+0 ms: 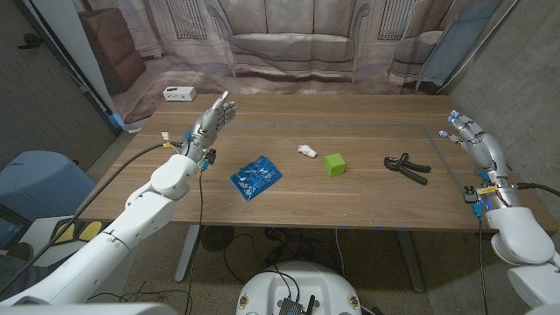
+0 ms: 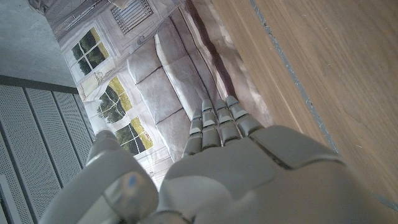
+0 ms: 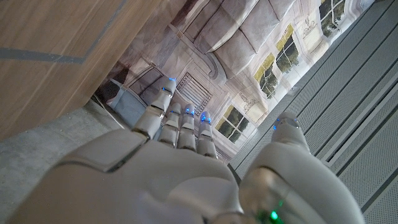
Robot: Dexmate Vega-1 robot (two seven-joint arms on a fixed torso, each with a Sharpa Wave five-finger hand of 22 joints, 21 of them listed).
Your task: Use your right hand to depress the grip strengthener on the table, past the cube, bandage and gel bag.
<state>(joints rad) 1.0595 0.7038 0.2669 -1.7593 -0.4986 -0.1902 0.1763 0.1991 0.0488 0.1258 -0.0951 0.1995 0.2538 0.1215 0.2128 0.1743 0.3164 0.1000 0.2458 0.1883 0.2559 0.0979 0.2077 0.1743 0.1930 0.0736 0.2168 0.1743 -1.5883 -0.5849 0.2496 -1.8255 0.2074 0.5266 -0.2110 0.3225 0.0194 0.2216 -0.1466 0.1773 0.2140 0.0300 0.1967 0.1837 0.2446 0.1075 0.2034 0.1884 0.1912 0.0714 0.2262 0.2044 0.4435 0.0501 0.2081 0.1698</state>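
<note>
Grip strengthener [image 1: 405, 166] seen lying on tabletop [image 1: 367, 201], right side, untouched. Green cube [image 1: 334, 164] just left of it, small white bandage [image 1: 305, 150] beyond cube, blue gel bag [image 1: 255, 176] further left. Right robot hand [image 1: 473, 137] held off tabletop's right edge, fingers extended, nothing gripped. Left robot hand [image 1: 213, 117] raised over left side, fingers extended, nothing gripped.

I am looking along the palm of my left hand [image 2: 249, 180], its fingers [image 2: 217, 127] lying straight and close together, holding nothing. The wooden table [image 2: 323, 56] is running beside them, a printed backdrop [image 2: 149, 74] of a sofa and windows showing beyond.
</note>
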